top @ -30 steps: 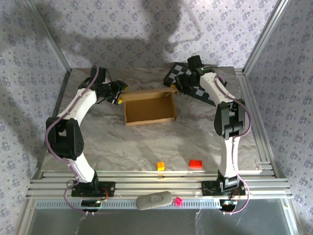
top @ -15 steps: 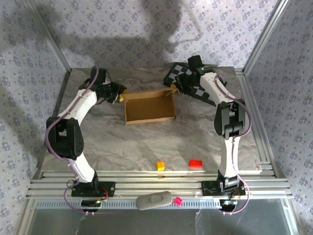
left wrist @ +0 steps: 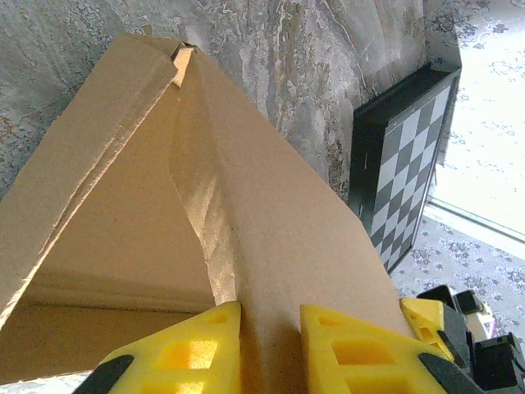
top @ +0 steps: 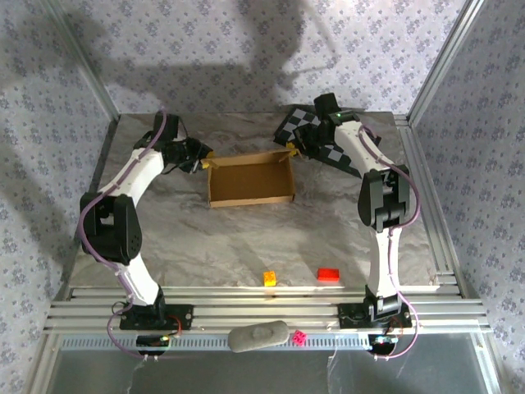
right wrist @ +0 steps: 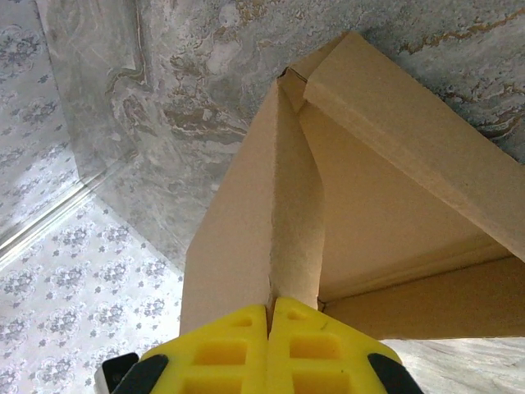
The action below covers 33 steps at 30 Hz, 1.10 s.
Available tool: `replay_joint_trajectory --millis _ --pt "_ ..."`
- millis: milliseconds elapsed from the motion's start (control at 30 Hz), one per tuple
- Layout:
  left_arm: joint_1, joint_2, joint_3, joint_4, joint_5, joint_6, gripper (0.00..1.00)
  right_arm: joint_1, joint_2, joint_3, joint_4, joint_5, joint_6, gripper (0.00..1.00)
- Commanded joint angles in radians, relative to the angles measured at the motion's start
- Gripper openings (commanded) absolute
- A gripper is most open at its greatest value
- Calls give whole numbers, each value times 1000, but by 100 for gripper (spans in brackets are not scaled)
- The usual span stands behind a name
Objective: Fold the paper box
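Paper box [top: 250, 179]: you have it lying as a shallow open tray toward the far middle of the worktop [top: 246, 238], its long walls running left to right. Your left pincer [top: 201, 162] sits at the far left corner. In the left wrist view a standing cardboard wall fills the gap between the two yellow pads, but it is not yet clamped on that wall. Your right pincer [top: 293, 150] is at the far right corner. There the pads meet in a tight seam with the wall's edge rising out of it, so it reads as pinched shut on the cardboard. Holding the far long wall at its right end probably keeps the walls upright and stops the tray from sliding while the corner tabs are tucked. The folding looks partly done, with the sides up and no lid closed. By count you have one paper box, two arms with one pincer each, one checkered board [top: 297, 123] lying under the right arm just beyond the box, and two small blocks near the front edge, one yellow block [top: 269, 277] and one red block [top: 328, 274], well apart from the box.
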Motion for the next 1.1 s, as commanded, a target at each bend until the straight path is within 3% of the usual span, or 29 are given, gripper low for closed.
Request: replay_joint_trajectory --millis 0,500,733,1067 --pt "-3 -5 -20 26 28 -12 19 8 8 40 -65 -30 -45 0" --pt "-9 -5 -72 -8 4 149 24 23 -8 23 -112 28 -239 0" --pt "-18 -32 -73 -90 -35 232 34 28 -38 -15 -124 55 -332 0" --pt "-47 -76 -147 -139 -98 326 36 47 -76 -83 -164 111 -455 0"
